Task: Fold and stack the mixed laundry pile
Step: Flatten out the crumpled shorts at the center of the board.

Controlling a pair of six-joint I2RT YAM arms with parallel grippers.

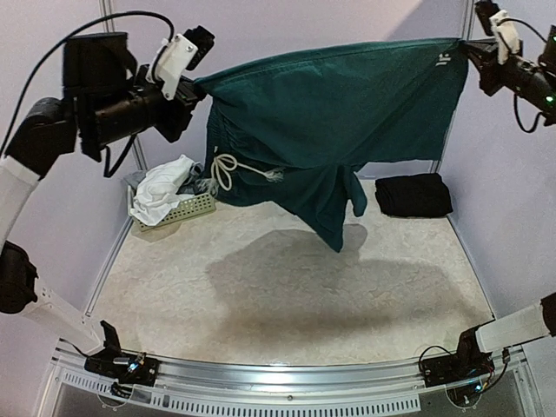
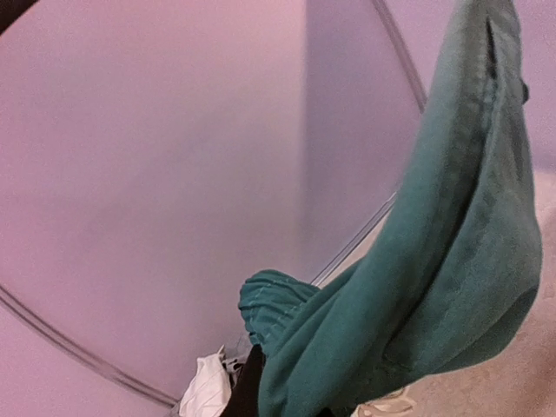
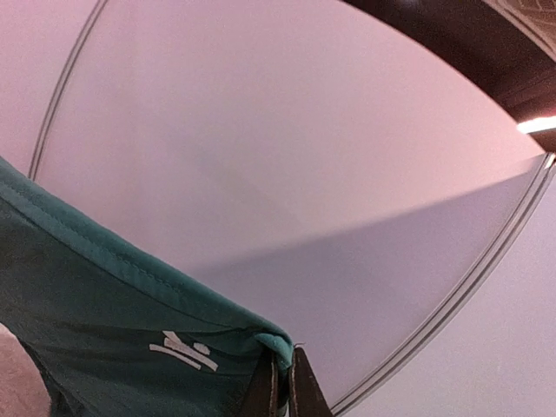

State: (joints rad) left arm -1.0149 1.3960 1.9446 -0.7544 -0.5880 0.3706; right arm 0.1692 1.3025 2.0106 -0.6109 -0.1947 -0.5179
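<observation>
The dark teal-green shorts (image 1: 334,113) hang spread out high above the table, stretched between both arms. My left gripper (image 1: 198,87) is shut on the waistband corner at the left; in the left wrist view the bunched shorts (image 2: 434,261) cover its fingers. At the right, my right gripper (image 1: 469,50) is shut on the hem corner beside the small white logo (image 3: 182,350), its dark fingers (image 3: 300,391) pinching the teal edge. The white drawstring (image 1: 230,169) dangles below the waistband. Folded black trousers (image 1: 413,195) lie at the back right. A white cloth (image 1: 165,187) rests at the back left.
The white cloth sits on a small pale perforated basket (image 1: 193,208) by the left wall. Pale walls close off the back and both sides. The shorts cast a broad shadow on the speckled tabletop (image 1: 287,295).
</observation>
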